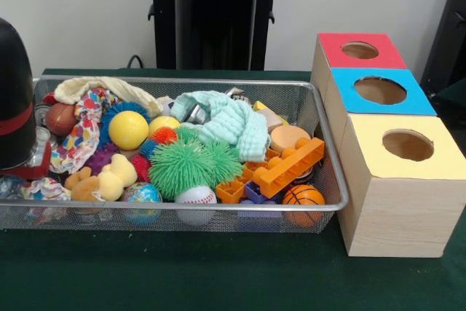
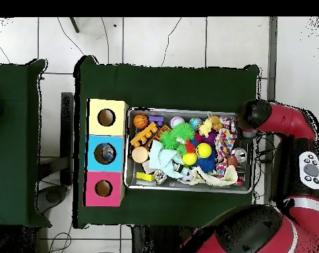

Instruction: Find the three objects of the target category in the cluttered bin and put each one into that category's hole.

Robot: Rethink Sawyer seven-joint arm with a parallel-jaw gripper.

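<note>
Looking down reveals something inside the blue hole (image 2: 105, 153), hidden from the front; tool (image 1: 29, 162) state unreadable.

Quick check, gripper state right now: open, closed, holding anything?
Gripper: cannot be told. Only the arm's black and red end shows at the left end of the wire bin; what it grips, if anything, is hidden.
</note>
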